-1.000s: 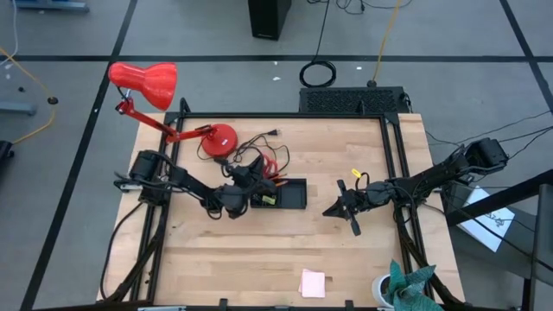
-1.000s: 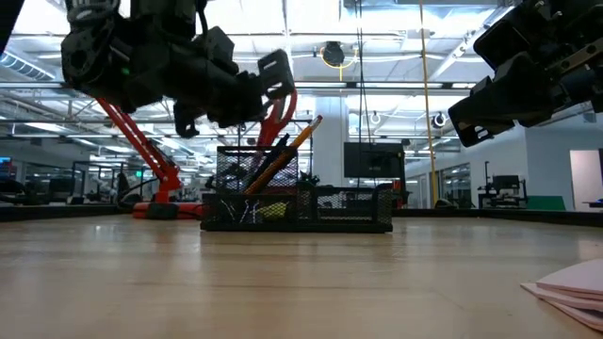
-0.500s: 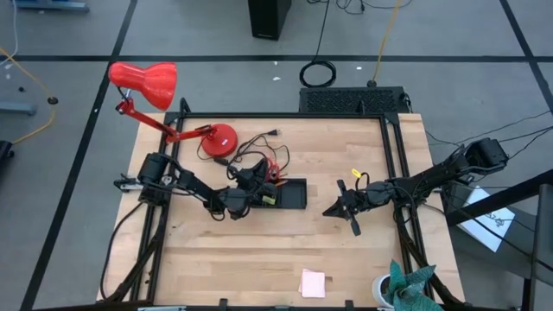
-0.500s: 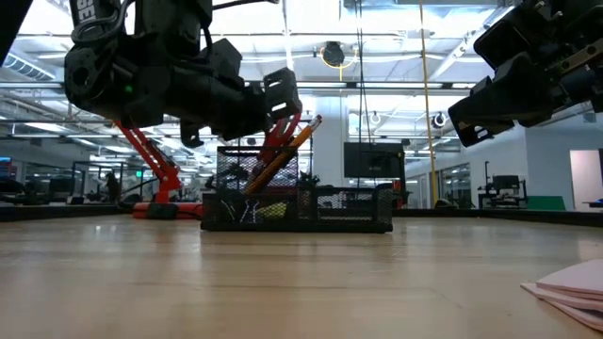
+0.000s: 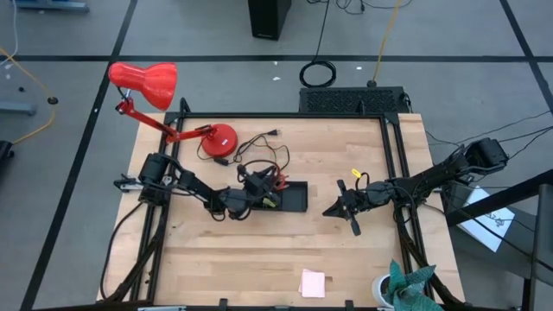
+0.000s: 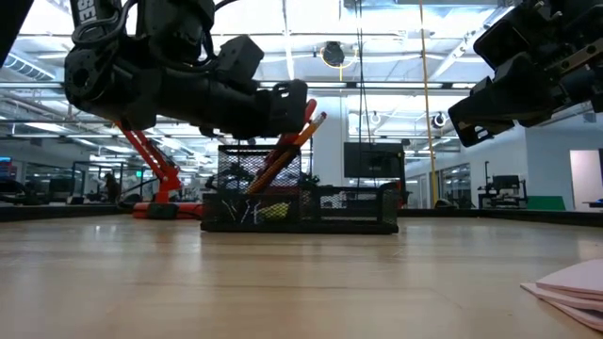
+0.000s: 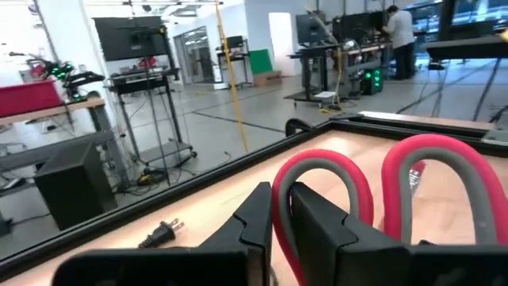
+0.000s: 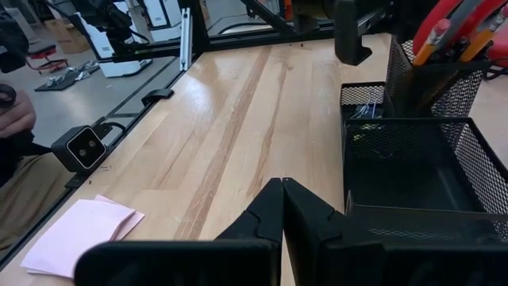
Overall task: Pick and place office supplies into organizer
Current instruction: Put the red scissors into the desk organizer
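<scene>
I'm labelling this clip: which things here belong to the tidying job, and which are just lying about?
Job: black mesh organizer, red-handled scissors in left gripper, orange pencils, pink sticky-note pad.
Lying about: red desk lamp, black lamp cord.

Left gripper point(image 5: 257, 183) clamps the red-handled scissors point(image 7: 373, 183) above the organizer point(image 5: 285, 196); right gripper point(image 5: 340, 201), fingers closed, waits well to its right

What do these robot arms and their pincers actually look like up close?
Both are dark, jointed arms of chunky black segments. The left gripper ends in two flat, angular black fingers, as does the right gripper. Black cables trail from the right arm's base. No markings are readable.
</scene>
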Available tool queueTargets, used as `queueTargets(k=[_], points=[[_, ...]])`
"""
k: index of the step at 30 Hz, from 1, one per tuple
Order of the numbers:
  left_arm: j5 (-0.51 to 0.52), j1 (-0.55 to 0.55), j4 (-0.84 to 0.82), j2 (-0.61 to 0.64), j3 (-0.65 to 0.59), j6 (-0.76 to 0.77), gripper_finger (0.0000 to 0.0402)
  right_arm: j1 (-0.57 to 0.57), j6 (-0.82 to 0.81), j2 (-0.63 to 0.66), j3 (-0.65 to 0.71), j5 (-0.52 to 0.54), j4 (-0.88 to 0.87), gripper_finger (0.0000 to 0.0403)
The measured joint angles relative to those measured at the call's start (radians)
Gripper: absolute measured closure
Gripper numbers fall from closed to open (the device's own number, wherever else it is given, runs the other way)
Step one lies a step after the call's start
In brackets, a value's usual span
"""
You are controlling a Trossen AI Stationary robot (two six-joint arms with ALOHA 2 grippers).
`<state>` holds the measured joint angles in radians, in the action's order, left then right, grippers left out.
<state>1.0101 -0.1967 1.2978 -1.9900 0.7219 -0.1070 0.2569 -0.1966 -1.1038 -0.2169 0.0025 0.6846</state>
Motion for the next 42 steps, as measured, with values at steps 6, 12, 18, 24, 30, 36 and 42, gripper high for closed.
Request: queueTargets(k=[6,12,18,24,30,36,42], points=[[-0.087,-0.002,0.016,0.006,0.001,-0.046,0.0356,0.000,0.000,0.000,0.000,0.000,0.000,0.0403],[-0.124,-0.019,0.095,0.006,0.001,-0.133,0.0355,0.000,-0.001,0.000,0.000,-0.001,0.001,0.0403],[-0.109,-0.038,0.117,0.007,0.001,-0.227,0.0351,0.000,-0.001,0.000,0.000,-0.003,0.005,0.0403],[-0.038,-0.054,0.119,0.033,0.002,-0.255,0.0302,0.000,-0.001,0.000,0.000,-0.003,0.008,0.0403],[0.012,-0.054,0.084,0.039,0.002,-0.218,0.0230,0.000,-0.011,0.000,0.000,-0.003,0.008,0.0403],[0.038,-0.047,-0.018,0.039,0.002,-0.144,0.0186,0.000,-0.020,0.000,0.000,-0.003,0.008,0.0403],[0.038,-0.054,-0.043,0.040,0.002,-0.126,0.0179,0.000,-0.020,0.000,0.000,-0.003,0.008,0.0403]])
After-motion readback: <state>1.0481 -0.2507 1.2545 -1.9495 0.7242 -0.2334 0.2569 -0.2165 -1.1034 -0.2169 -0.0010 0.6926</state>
